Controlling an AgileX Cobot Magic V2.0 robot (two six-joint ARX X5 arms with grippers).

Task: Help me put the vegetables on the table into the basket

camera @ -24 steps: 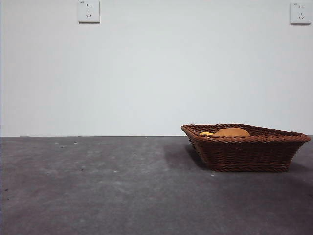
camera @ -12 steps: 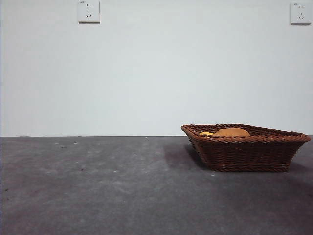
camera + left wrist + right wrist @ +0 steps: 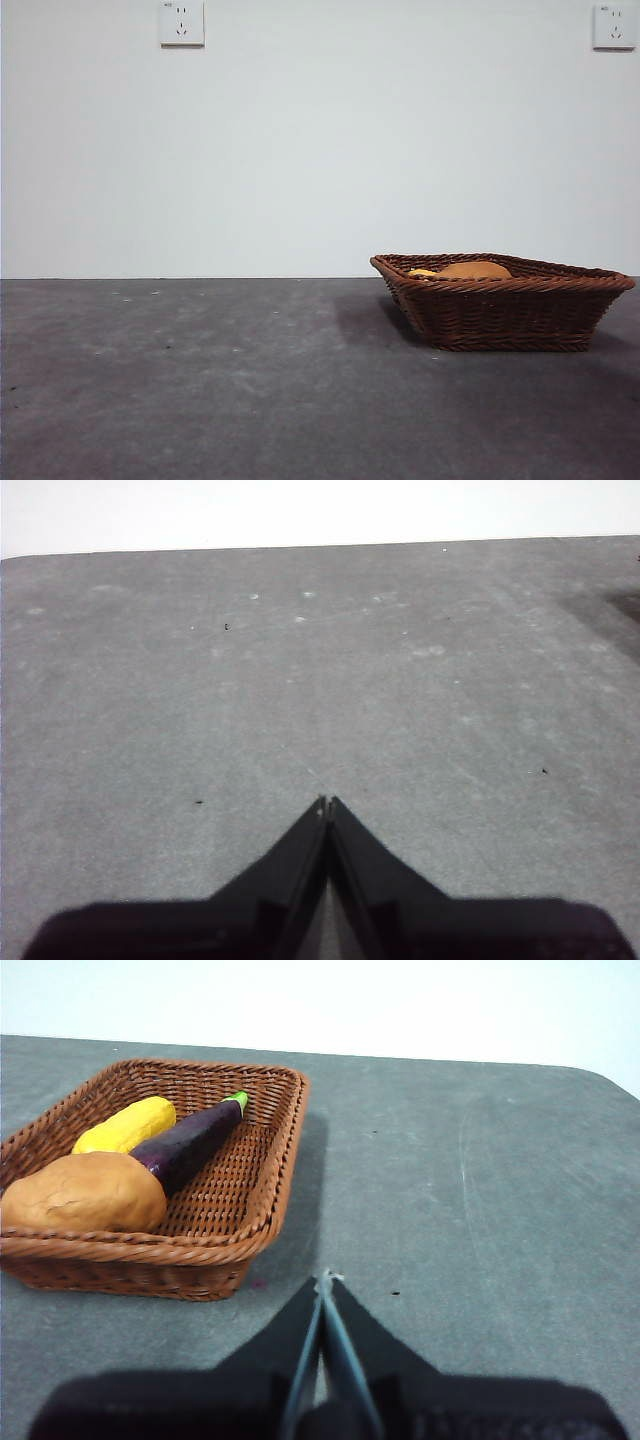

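Note:
The brown wicker basket [image 3: 505, 300] stands on the dark grey table [image 3: 200, 380] at the right; it also shows in the right wrist view [image 3: 240, 1225]. Inside it lie the yellow corn cob [image 3: 125, 1125], the dark purple eggplant [image 3: 185, 1143] and the tan potato [image 3: 85, 1192]. In the front view only the potato's top [image 3: 474, 270] and a bit of the corn [image 3: 421, 272] show above the rim. My right gripper [image 3: 324, 1278] is shut and empty, above the table beside the basket. My left gripper [image 3: 326, 802] is shut and empty above bare table.
Two wall sockets [image 3: 181, 22] [image 3: 613, 25] sit high on the white wall behind the table. The table's far edge [image 3: 300, 548] shows in the left wrist view. Neither arm shows in the front view.

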